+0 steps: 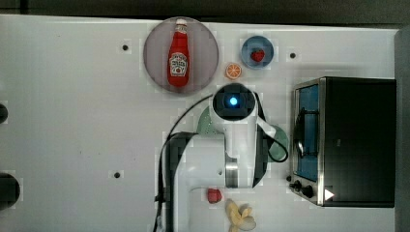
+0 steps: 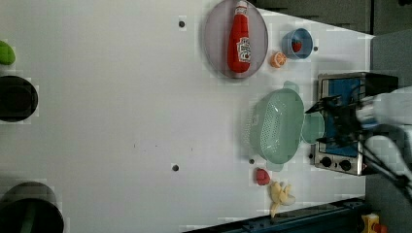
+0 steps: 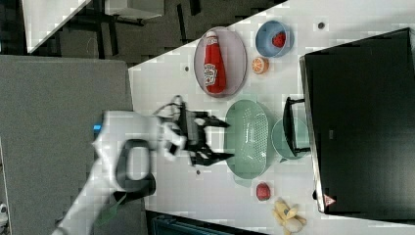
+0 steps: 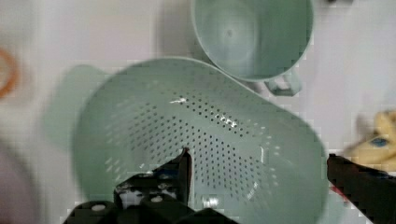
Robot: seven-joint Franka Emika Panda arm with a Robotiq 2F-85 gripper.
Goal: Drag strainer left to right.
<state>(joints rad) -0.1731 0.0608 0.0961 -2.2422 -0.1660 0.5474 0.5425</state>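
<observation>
The strainer (image 2: 276, 127) is a pale mint-green oval colander with a holed bowl, lying on the white table (image 2: 121, 97) beside a toaster oven. It also shows in the right view (image 3: 247, 139) and close up in the wrist view (image 4: 205, 135). A smaller round mint-green mug (image 2: 313, 128) sits right against its rim on the oven side. My gripper (image 3: 231, 140) hovers above the strainer, open, with nothing between its fingers. In the wrist view the gripper (image 4: 259, 161) spans the bowl, one finger (image 4: 184, 163) over the holes. In the top view my arm (image 1: 234, 135) covers most of the strainer (image 1: 205, 121).
A toaster oven (image 1: 348, 140) stands at the top view's right, close to the mug (image 1: 280, 142). A ketchup bottle (image 1: 179, 55) lies on a grey plate (image 1: 203, 43). Nearby are an orange slice (image 1: 233, 70), a blue bowl (image 1: 257, 52), a red fruit (image 1: 214, 195) and a banana (image 1: 240, 216).
</observation>
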